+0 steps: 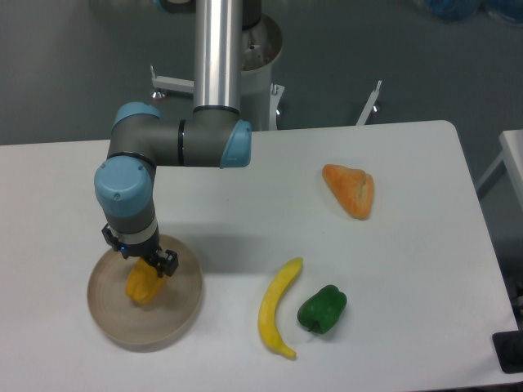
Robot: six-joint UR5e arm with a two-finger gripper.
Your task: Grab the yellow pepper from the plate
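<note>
At far left, on the white worktop [245, 175]: plate [176, 322], round, tan, low-rimmed, near the front edge. On the plate, left of its centre: yellow pepper [140, 287], yellow-orange, lower part in plain sight, top hidden under the arm's black tip. Directly above it, pointing straight down: end effector [147, 268], black, fingers largely masked by the wrist from this angle; apart, together or clamped on the pepper, impossible to tell. No visible gap between pepper and plate, so contact with the dish likely but not certain. Above the end effector: grey arm with blue joint caps, elbowing rightward to a bright metal column rising out of the top of the view. Further right, near the front edge of the worktop: banana [276, 314], long, curved, yellow, lying roughly front to back, well apart from the plate. Just beside the banana, to its right, not quite touching: green pepper [322, 309], glossy, small, blocky. Further back and right, well apart from the rest: orange wedge-shaped piece [351, 189], pale on one face, kind of food unclear. Beyond the worktop's rear edge: grey floor and white frame legs.
</note>
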